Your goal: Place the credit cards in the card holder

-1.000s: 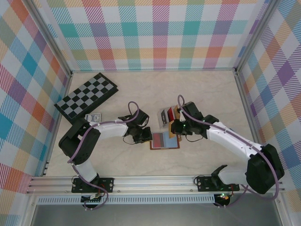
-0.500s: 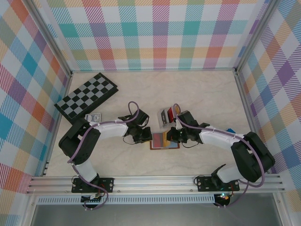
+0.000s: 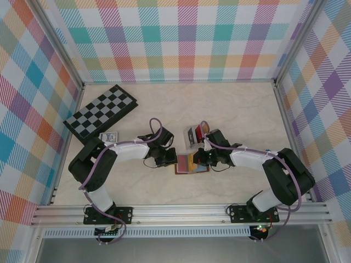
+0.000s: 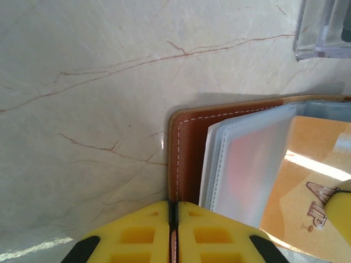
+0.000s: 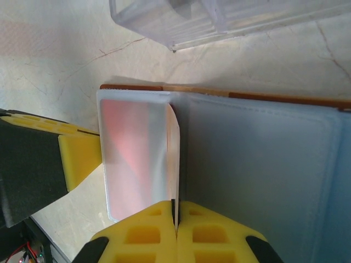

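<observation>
- At the right gripper (image 5: 176, 211): clamped on a tan credit card (image 5: 172, 137), edge-on among the clear sleeves (image 5: 258, 164).
- At the left gripper (image 4: 174, 211): pinched on the leather rim of the card holder (image 4: 186, 137), open on the table (image 4: 82, 109).
- Mid-insertion, likely; next, slide into a sleeve mouth, then release.

The table (image 3: 236, 109) bears a checkerboard (image 3: 100, 113), small pack (image 3: 109, 136), clear tray (image 3: 192, 135) and open card holder (image 3: 184, 164).

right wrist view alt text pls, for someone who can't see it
The right gripper is shut on a thin tan plastic card, held edge-on between the frosted clear sleeves of the open reddish-brown leather card holder. A clear plastic tray lies beyond.
</observation>
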Available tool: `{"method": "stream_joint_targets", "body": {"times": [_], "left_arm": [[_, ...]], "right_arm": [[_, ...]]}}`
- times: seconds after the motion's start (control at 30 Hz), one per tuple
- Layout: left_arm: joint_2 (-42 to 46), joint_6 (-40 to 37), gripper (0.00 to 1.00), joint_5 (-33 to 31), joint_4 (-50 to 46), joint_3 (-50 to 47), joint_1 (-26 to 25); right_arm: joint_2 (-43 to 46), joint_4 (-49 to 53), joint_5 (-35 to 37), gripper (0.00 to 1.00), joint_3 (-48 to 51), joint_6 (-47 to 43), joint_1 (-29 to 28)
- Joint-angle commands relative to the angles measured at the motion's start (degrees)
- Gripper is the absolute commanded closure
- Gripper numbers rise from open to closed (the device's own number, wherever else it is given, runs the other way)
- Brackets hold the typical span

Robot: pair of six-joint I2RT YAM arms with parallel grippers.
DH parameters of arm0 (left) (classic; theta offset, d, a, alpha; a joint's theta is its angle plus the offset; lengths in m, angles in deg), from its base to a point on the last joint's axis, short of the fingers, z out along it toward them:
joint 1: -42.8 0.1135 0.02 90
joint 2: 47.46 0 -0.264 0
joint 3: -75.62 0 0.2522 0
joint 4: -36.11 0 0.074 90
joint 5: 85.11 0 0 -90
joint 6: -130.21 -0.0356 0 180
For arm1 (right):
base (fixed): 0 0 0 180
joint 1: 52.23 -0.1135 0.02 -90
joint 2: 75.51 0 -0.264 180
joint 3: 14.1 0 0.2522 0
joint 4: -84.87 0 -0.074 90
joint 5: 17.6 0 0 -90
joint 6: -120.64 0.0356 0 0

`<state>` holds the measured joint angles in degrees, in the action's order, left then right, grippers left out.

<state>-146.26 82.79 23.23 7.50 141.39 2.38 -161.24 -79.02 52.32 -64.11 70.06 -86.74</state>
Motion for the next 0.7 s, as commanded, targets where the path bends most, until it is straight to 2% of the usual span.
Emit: {"method": "stream_joint_targets", "body": {"times": [0.0, 0.23, 0.3, 0.37, 0.47, 0.67], "left_arm": [[-1.48, -0.64, 0.91, -1.08, -1.65, -0.01, -0.58], [-1.82, -0.76, 0.91, -1.29, -2.18, 0.28, -0.58], [-1.59, -1.01, 0.92, -1.56, -2.9, 0.46, -0.6], [-1.18, -0.78, 0.92, -1.74, -2.65, 0.04, -0.57], [-1.43, -1.09, 0.92, -1.65, -2.9, 0.2, -0.59], [-1.24, -0.4, 0.92, -1.47, -2.2, -0.14, -0.55]], "right_arm": [[-1.63, -1.92, -1.1, 0.95, 1.42, -1.58, 0.03], [-1.81, -0.4, -3.18, 0.94, 0.92, -3.05, 0.64], [0.38, 3.75, 1.57, 0.94, 1.16, -4.24, 0.9], [1.49, 2.73, 2.32, 0.93, 2.51, -4.99, 1.73], [-1.16, 4.12, 0.76, 0.94, 0.71, -6.3, 2.17], [-3.54, -1.29, -3.28, 0.95, 1.71, -3.59, 2.16]]}}
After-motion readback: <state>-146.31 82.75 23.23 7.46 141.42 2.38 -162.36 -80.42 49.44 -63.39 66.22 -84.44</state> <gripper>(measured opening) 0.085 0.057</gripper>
